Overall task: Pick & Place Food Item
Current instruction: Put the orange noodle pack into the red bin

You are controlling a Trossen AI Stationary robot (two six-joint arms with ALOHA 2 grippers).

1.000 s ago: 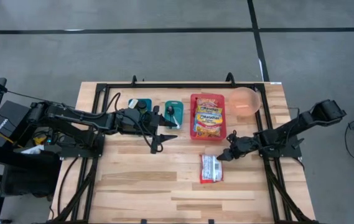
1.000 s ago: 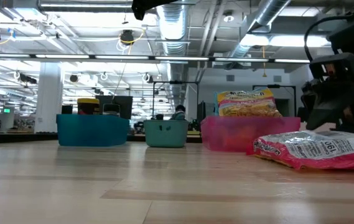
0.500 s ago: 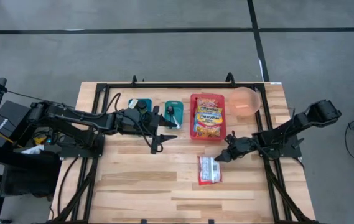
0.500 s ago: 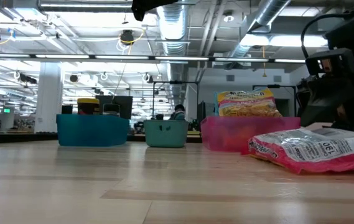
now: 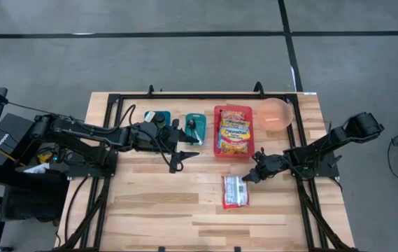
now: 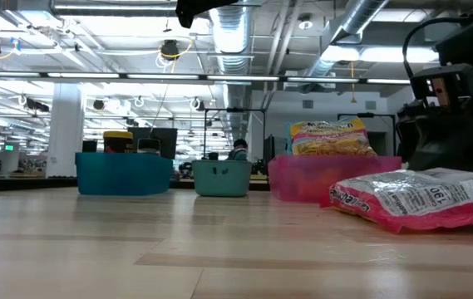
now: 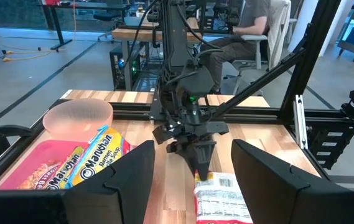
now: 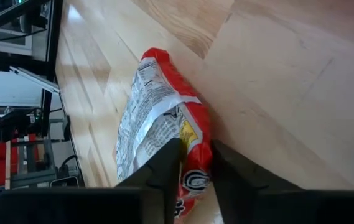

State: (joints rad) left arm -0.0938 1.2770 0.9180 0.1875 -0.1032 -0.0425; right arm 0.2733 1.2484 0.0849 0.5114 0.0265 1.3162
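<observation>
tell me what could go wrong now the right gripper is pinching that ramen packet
The right gripper pinches only the end edge of the ramen packet, so the slick wrapper could slip out or tear when lifted. The red bin already holds a packet, so this one might land tilted or slide off.

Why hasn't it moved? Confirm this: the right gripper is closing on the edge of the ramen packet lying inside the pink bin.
One detail is wrong. The right gripper does pinch the ramen packet at its edge, but that packet lies on the bare table, in front of the pink bin, not inside it. The high view shows this.
</observation>
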